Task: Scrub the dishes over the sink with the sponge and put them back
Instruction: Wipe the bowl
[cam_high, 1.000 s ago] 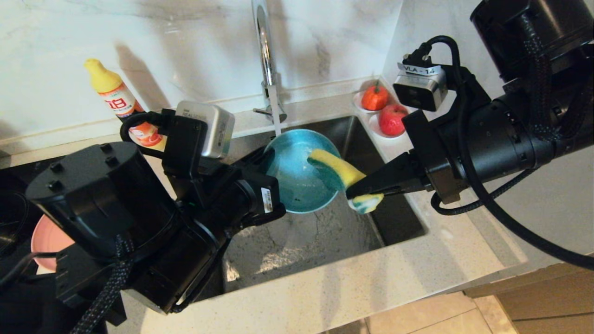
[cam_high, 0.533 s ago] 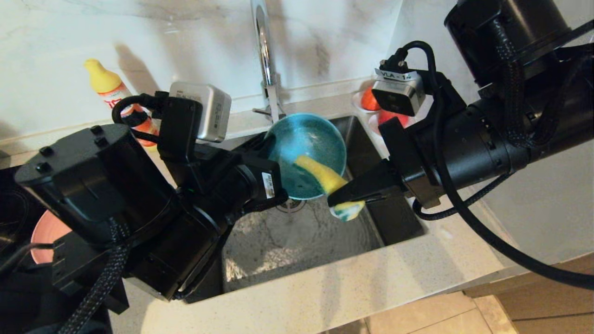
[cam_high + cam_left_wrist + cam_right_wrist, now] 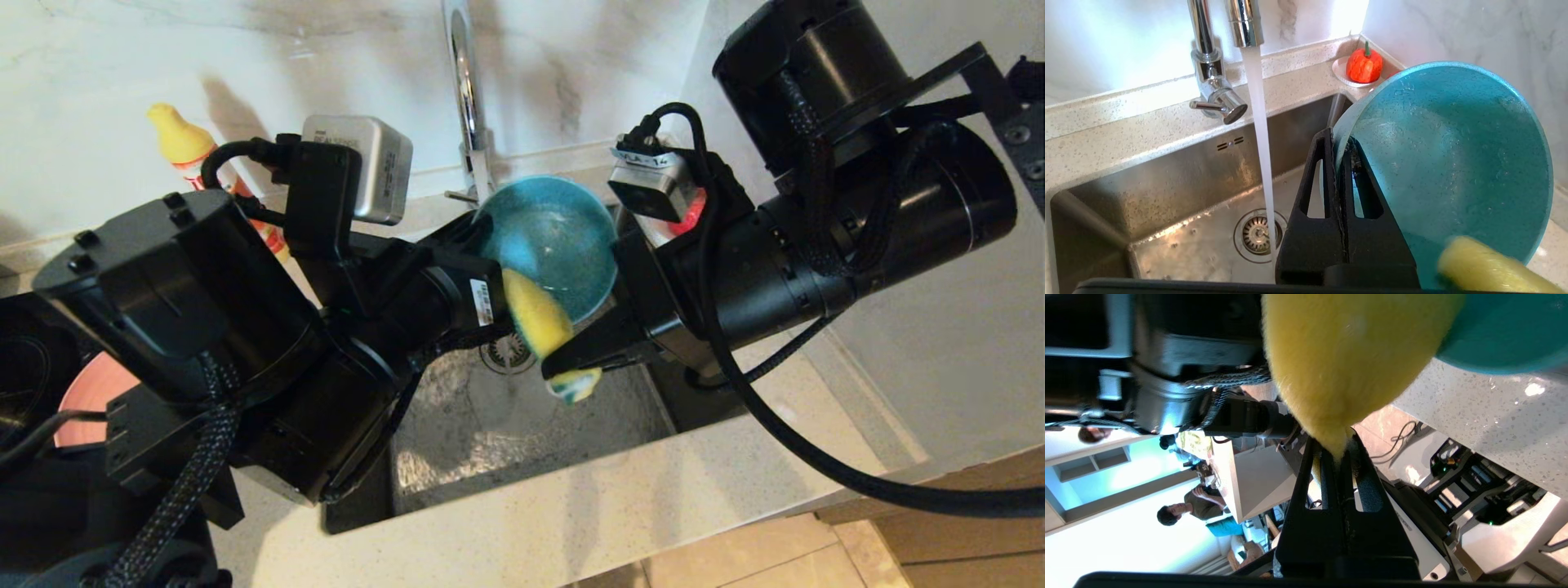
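Head view: left gripper point(image 3: 482, 245) fingers clamped on rim of small teal-blue round bowl point(image 3: 555, 241), tilted over stainless steel sink point(image 3: 522, 425). Right gripper point(image 3: 563, 363) fingers pinch yellow-green rectangular sponge point(image 3: 535, 314) against bowl's lower rim. Chrome tap point(image 3: 465, 90) running; yellow-capped detergent bottle point(image 3: 184, 143), pink round plate point(image 3: 86, 388) on bench point(image 3: 588, 514) behind left arm.

A white marble-veined wall point(image 3: 122, 73) runs behind the speckled pale stone desk point(image 3: 620, 506), meeting a second wall point(image 3: 1474, 32) at the corner. Beige floor tiles point(image 3: 735, 563) show below the desk's front edge beside a wooden cabinet front point(image 3: 963, 523). Bright light glares off the wall and desk.
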